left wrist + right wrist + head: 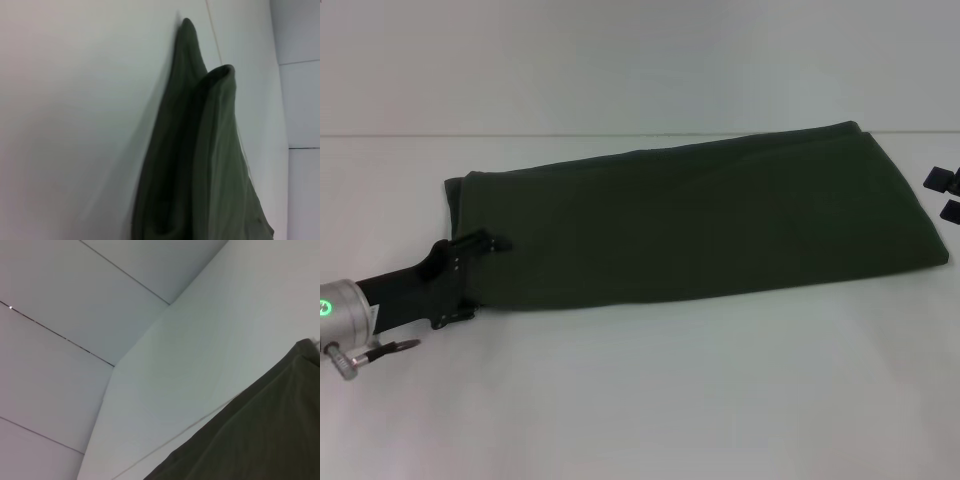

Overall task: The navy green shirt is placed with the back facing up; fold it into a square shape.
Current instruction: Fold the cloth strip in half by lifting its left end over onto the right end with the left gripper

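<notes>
The navy green shirt [700, 225] lies on the white table as a long, plain strip, folded lengthwise and running from the left to the far right. My left gripper [472, 279] is open at the strip's left end, one finger over the cloth and the other just off its near corner. The left wrist view looks along the shirt [200, 165] and its layered folds. At the right edge of the head view my right gripper [946, 195] shows only two black fingertips, apart, just beside the shirt's right end. In the right wrist view the shirt [260, 435] fills the corner.
The white table [640, 400] runs wide in front of the shirt and ends at a back edge [520, 135] against a pale panelled wall [75, 300].
</notes>
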`<state>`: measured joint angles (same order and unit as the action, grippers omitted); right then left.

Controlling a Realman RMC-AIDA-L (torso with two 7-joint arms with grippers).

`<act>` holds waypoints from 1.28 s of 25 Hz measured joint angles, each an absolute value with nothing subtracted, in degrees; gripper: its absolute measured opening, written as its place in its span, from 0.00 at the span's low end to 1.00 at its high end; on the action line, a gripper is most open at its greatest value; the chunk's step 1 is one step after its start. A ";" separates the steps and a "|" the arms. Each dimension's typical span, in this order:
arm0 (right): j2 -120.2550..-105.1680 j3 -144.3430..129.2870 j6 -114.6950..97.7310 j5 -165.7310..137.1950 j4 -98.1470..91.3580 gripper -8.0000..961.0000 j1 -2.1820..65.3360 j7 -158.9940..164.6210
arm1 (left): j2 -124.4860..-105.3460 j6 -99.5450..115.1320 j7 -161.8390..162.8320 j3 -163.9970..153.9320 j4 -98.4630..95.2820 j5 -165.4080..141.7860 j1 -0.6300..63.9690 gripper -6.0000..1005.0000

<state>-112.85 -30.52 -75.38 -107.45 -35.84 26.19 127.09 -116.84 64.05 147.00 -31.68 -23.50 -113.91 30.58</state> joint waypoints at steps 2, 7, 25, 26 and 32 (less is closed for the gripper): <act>-112.85 -30.43 -75.46 -107.42 -35.80 0.86 26.19 127.09 | -117.20 64.13 145.89 -31.32 -23.66 -113.68 30.78 0.82; -112.85 -30.10 -75.87 -107.24 -35.70 0.86 26.17 127.09 | -117.69 66.12 141.08 -29.82 -23.78 -109.75 30.14 0.81; -112.85 -28.02 -75.94 -107.16 -35.58 0.86 25.82 127.09 | -117.96 58.85 139.46 -33.85 -23.86 -109.83 32.04 0.79; -112.85 -28.02 -75.94 -107.15 -35.58 0.86 25.91 127.09 | -117.92 58.51 139.22 -33.87 -23.88 -109.83 32.09 0.79; -112.85 -28.02 -76.02 -107.13 -35.55 0.86 26.15 127.09 | -117.60 57.87 137.95 -33.95 -24.24 -109.87 32.41 0.54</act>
<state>-112.85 -28.02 -76.02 -107.13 -35.56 26.15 127.09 -117.60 57.87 137.95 -33.95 -24.24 -109.87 32.40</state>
